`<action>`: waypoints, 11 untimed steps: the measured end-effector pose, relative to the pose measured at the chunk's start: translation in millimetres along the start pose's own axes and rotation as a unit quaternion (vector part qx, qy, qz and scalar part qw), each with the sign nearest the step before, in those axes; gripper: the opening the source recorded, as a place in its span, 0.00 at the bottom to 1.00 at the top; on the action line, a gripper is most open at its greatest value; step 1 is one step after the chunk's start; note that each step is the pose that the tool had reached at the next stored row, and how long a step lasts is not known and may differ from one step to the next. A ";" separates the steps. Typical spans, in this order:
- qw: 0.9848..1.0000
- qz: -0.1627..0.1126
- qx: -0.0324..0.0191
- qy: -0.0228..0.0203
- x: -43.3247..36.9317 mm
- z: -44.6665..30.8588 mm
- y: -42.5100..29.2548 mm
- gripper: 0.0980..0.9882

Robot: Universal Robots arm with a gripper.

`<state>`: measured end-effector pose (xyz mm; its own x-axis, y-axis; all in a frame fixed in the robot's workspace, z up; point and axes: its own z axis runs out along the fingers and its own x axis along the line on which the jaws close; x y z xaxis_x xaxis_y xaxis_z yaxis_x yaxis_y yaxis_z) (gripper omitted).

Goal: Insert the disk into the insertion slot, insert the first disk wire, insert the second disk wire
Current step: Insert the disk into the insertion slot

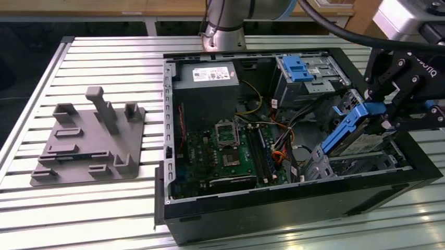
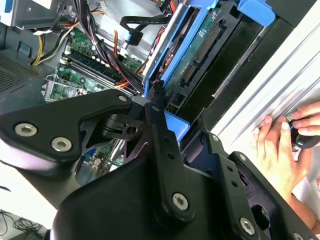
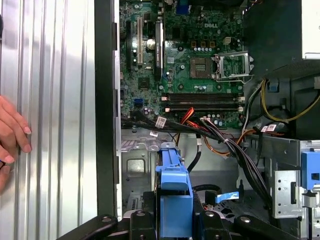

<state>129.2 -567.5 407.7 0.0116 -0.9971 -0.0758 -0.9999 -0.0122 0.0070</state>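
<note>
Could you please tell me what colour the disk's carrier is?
Bright blue; the carrier shows best in the exterior view.

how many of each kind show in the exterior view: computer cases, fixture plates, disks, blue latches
computer case: 1
grey fixture plate: 1
disk, tilted, held by the gripper: 1
blue latch: 1
total: 4
</note>
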 end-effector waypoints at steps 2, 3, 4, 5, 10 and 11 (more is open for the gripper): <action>1.000 0.000 0.000 0.000 0.3 3.6 -0.1 0.30; 1.000 0.000 -0.001 0.000 0.4 5.4 -0.2 0.30; 1.000 0.000 -0.001 0.000 0.5 7.2 -0.3 0.30; 1.000 0.000 -0.001 0.000 0.6 8.5 -0.5 0.30; 1.000 0.000 -0.001 0.000 0.7 9.3 -0.5 0.45; 1.000 0.000 -0.001 0.000 0.7 9.4 -0.5 0.45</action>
<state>129.7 -567.5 398.2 0.0122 -0.9971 -0.0756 -0.9999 -0.0129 0.0092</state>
